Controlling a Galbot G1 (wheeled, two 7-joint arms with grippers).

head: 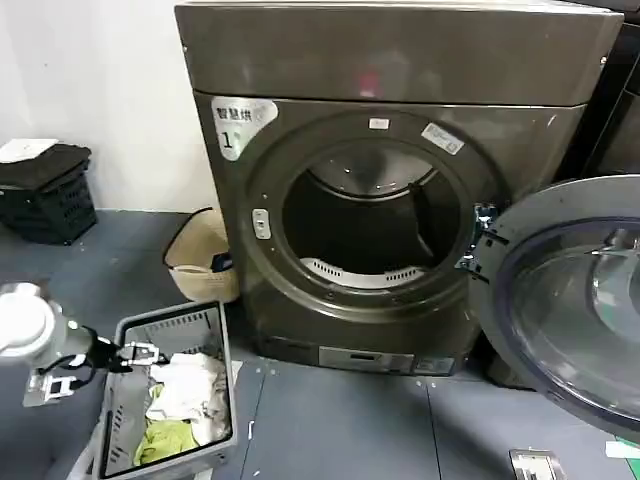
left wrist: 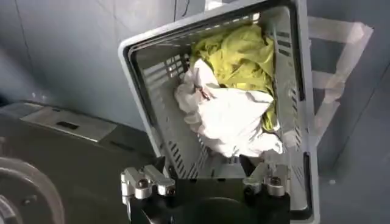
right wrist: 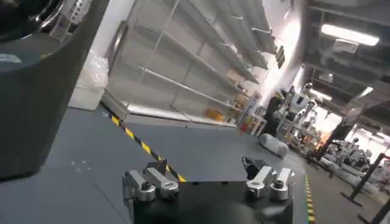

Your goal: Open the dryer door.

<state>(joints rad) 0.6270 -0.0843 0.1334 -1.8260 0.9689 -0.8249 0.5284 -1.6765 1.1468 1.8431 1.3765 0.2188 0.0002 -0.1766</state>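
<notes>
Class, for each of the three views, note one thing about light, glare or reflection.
Head view: the open dryer door shows pale reflections in its glass, and the dryer's top panel carries a soft sheen. Left wrist view: uneven light on the clothes in the grey basket. Right wrist view: bright ceiling lights glare at the far end.

Dryer cabinet [head: 400, 60]: smooth bronze-grey sheet metal with a soft satin sheen; the dryer door [head: 575, 300] at 3 o'clock pairs a grey rim with glossy tinted glass. Laundry basket [left wrist: 301, 91] at 7 o'clock: matt grey slotted plastic holding crumpled white cloth [left wrist: 228, 115] and yellow-green cloth [left wrist: 244, 55]. Left end effector [left wrist: 207, 179]: dull black housing with bright bare-metal fittings; floor [head: 340, 420]: matt grey.
</notes>
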